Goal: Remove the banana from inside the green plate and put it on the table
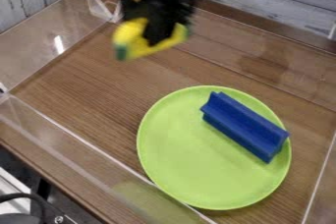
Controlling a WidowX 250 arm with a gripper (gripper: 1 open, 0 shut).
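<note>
The banana point(130, 38), small, yellow with a greenish tip, hangs in the air above the table point(105, 90) at the upper left, clear of the green plate point(184, 164). My gripper point(147, 33) is shut on it, black fingers clamped around its upper part, pointing down. The picture is motion-blurred around the hand. The green plate lies flat at the lower right of the table.
A blue rectangular block point(245, 125) rests on the right part of the green plate. Clear acrylic walls point(53, 41) border the table on the left and front. A clear acrylic stand point(102, 4) sits at the back left.
</note>
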